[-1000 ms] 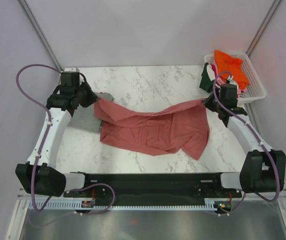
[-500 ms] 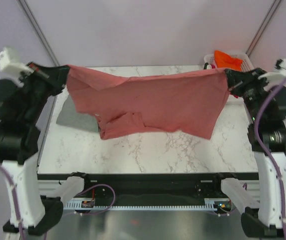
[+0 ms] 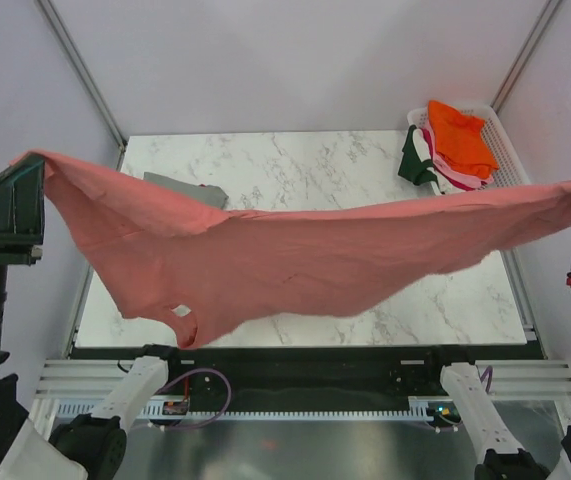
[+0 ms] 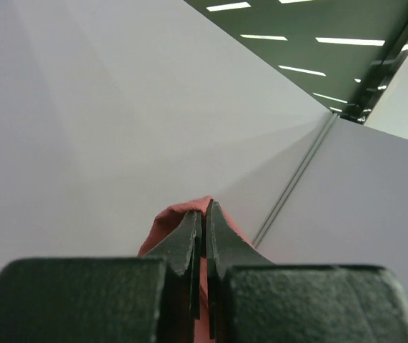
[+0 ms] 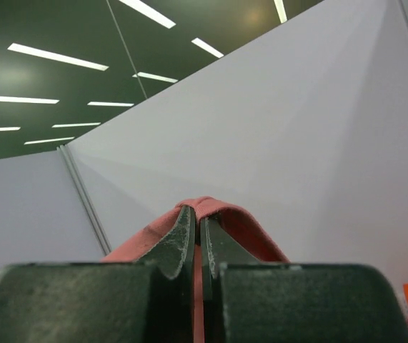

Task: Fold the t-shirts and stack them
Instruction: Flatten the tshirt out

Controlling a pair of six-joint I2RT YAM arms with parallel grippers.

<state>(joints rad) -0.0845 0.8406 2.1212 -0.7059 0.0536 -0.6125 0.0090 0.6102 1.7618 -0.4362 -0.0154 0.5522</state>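
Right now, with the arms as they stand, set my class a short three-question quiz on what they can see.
1. What do both pairs of jaws clamp?
2. True or false: the pink shirt lies flat on the table.
3. Where is the orange shirt? A in the white basket; B on the table; C in the right jaws.
Key: 1 the pink shirt, held up between them; 2 false; 3 A.

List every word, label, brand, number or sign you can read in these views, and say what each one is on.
None: no text can be read in any view.
The salmon-pink t-shirt, the orange tee, the white basket, the left claw and the right claw show plain surfaces.
A small part on the front rail is too small to tell.
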